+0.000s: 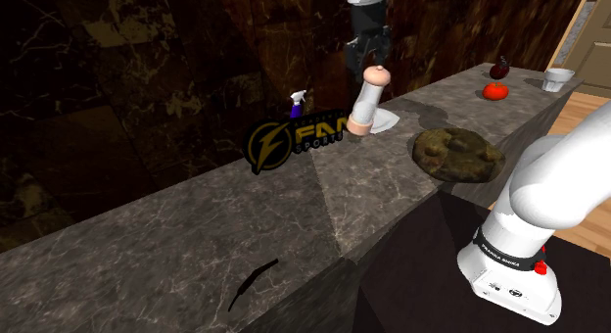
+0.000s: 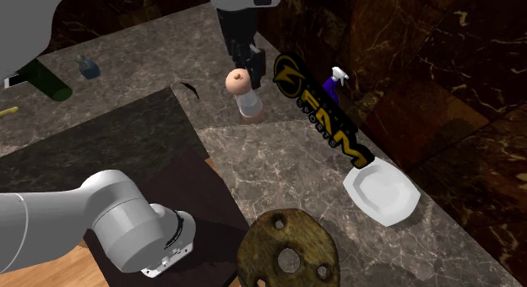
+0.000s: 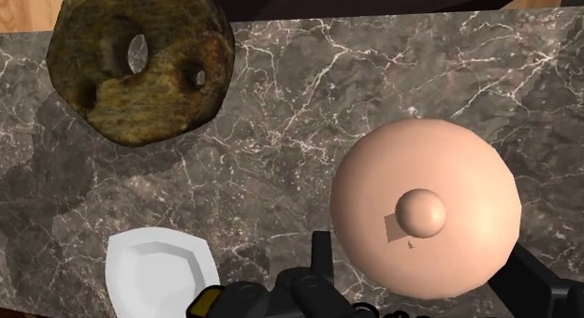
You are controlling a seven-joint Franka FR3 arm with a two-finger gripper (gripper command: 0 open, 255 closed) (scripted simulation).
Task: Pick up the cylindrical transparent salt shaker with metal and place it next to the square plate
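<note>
Marble counter: hand spread above salt shaker, seemingly clear; bare stretch toward white plate

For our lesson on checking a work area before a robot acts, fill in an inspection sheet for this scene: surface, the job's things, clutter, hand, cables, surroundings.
Surface: grey veined marble counter.
Job's things: salt shaker with a peach cap, upright on the counter, apart from the white square plate.
Clutter: brown board with holes, purple spray bottle, logo sign, tomato, white cup, green bottle.
Hand: hand open, just above the shaker's cap, one finger on each side.
Cables: nothing seen.
Surroundings: dark marbled wall, wooden floor.
</note>
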